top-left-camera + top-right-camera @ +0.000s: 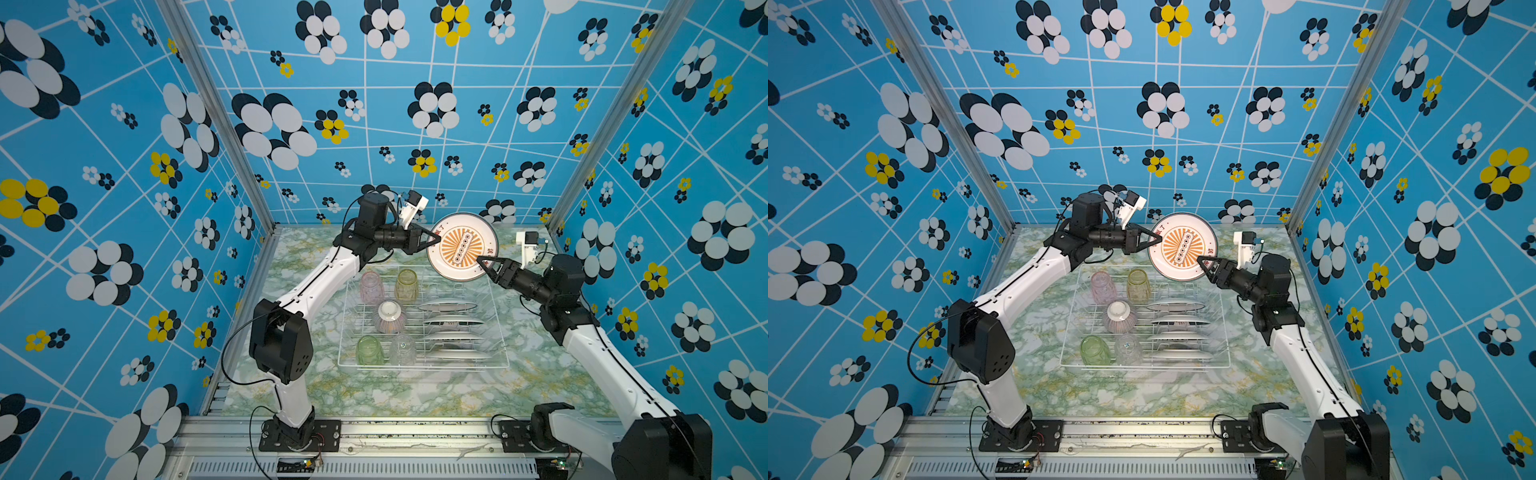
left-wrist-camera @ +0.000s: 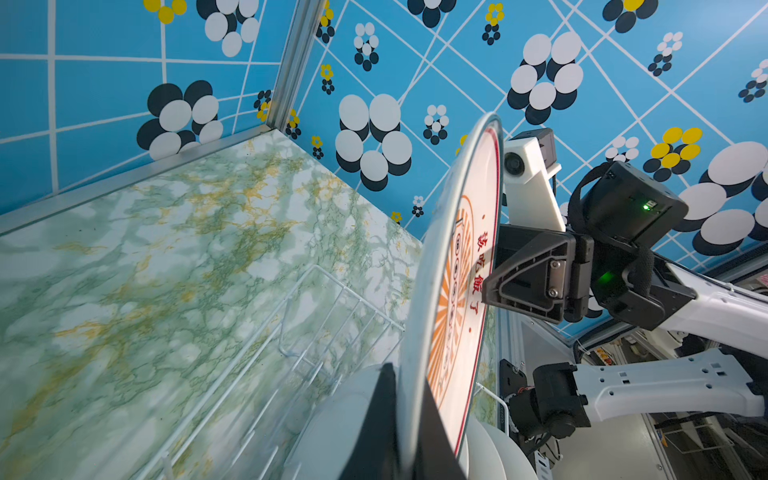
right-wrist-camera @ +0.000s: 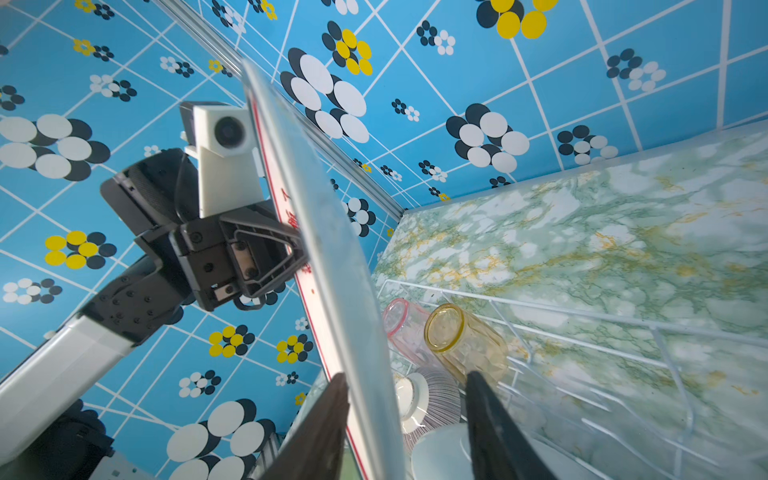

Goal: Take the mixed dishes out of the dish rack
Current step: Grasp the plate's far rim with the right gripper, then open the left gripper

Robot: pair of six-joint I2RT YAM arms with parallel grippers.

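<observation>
Both top views | left gripper [image 1: 436,239] clamped on rim of raised sunburst plate [image 1: 462,226] | right gripper [image 1: 481,261] part-open, jaws straddling opposite rim | below, dish rack [image 1: 424,366] holds 4 upright plates [image 1: 453,353], 4 ribbed tumblers [image 1: 371,286], 1 striped bowl [image 1: 390,318]

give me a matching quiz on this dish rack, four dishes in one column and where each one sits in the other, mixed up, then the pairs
Things:
1 patterned plate
2 pink glass
3 green glass
4 striped bowl

Places, as in the top views:
A near left corner of the rack
B up in the air, edge pinched by the left pincer
C middle of the rack's left half
D far left corner of the rack

Pairs: 1-B, 2-D, 3-A, 4-C
</observation>
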